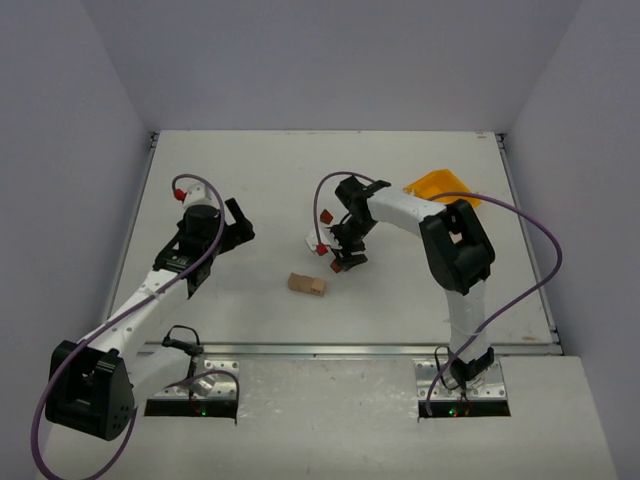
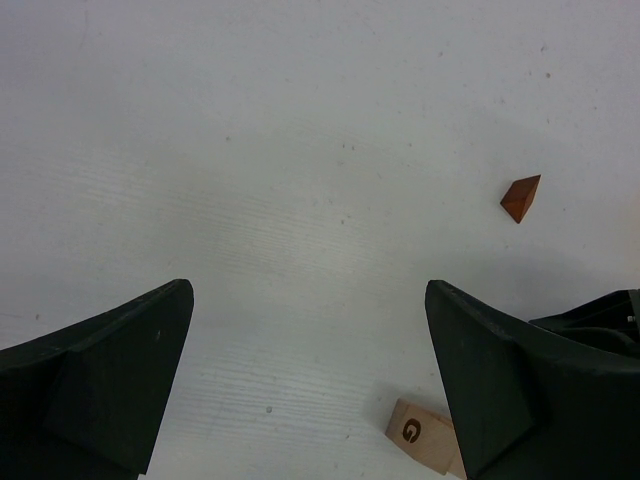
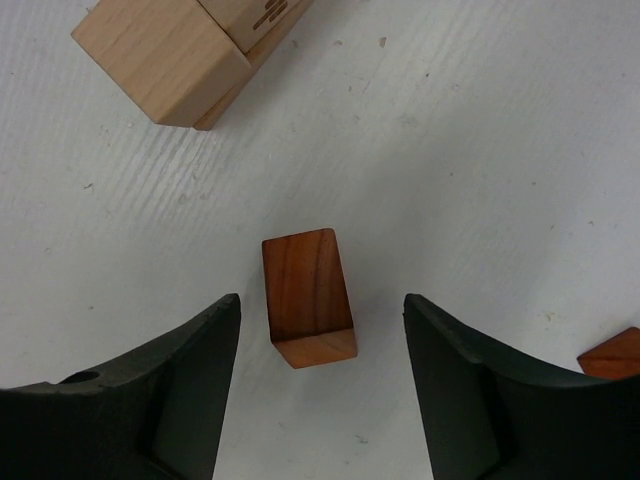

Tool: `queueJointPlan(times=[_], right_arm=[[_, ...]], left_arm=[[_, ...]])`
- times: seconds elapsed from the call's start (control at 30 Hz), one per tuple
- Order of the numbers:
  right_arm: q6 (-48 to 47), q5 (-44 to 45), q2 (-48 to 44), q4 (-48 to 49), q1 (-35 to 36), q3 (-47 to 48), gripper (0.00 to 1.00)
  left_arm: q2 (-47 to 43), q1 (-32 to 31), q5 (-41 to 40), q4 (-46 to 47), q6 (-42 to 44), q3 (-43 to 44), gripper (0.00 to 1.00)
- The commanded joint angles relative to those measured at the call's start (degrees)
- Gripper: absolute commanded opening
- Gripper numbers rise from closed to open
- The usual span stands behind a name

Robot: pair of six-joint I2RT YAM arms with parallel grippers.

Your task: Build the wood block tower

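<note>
The wood block tower is a low cluster of pale tan blocks (image 1: 307, 285) lying on the white table; the cluster (image 3: 180, 50) shows at the top left of the right wrist view. A reddish-brown block (image 3: 308, 295) stands between the fingers of my right gripper (image 3: 320, 302), which is open with a gap on each side. From above, that gripper (image 1: 343, 257) hovers over this block (image 1: 337, 267), just right of the pale cluster. My left gripper (image 2: 310, 370) is open and empty over bare table, with a pale block marked G (image 2: 425, 435) by its right finger.
A reddish-brown wedge (image 2: 521, 197) lies apart on the table, seen from above (image 1: 326, 216) behind the right gripper. The same wedge (image 3: 612, 352) shows at the right edge of the right wrist view. A yellow bin (image 1: 440, 185) sits at the back right, behind the right arm.
</note>
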Motion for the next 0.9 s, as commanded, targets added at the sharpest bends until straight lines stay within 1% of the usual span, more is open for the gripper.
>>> queueJointPlan(times=[0.0,0.07,0.13,0.2,0.27,0.4,0.5,0.53,0.6,0.7,0.73,0.87], right_arm=[[-0.6,-1.3,-1.0,0.3,0.3,0.5,0.62],[-0.3,-1.4,-0.9,0.5,0.2,0.5,0.53],[0.0,-1.5,-0.7,0.6,0.2,0.5,0.39],[0.2,-1.6,-0.8,0.5,0.3,0.5,0.32],[0.3,-1.3,-1.0,0.5,0.2,0.3,0.22],[0.7,-1.1,-1.9,0.4,0.3,0.0,0.12],[2.0,-2.2,-3.5,1.0,0.3,-0.1,0.06],[5.0,-2.5,-5.2,3.3,0.3,-0.4,0.03],[11.7,-1.7,-7.8,7.9,0.3,-1.1,0.01],[30.2,3.2,-11.5,14.7,0.3,0.0,0.01],[34.1,5.4,-11.9,14.5,0.4,1.3,0.01],[50.5,8.9,-12.7,9.4,1.7,8.8,0.0]], left_arm=[[0.4,-0.1,-0.7,1.7,0.5,2.6,1.0],[0.6,0.0,-0.7,1.7,0.5,2.6,1.0],[0.8,0.0,-0.5,1.7,0.4,2.7,1.0],[0.9,0.0,-0.4,1.7,0.4,2.7,1.0],[1.1,-0.1,-0.3,1.7,0.5,2.8,1.0],[1.1,-0.1,0.0,1.7,0.5,2.8,1.0],[1.1,-0.1,0.2,1.7,0.5,2.9,1.0],[1.1,-0.1,0.4,1.7,0.5,2.9,1.0],[0.9,-0.1,0.8,1.6,0.5,2.9,1.0],[0.2,-0.1,1.3,1.7,0.3,2.9,1.0],[0.0,-0.1,1.4,1.7,0.3,2.8,1.0],[-1.1,-0.1,1.7,1.4,0.1,2.8,1.0]])
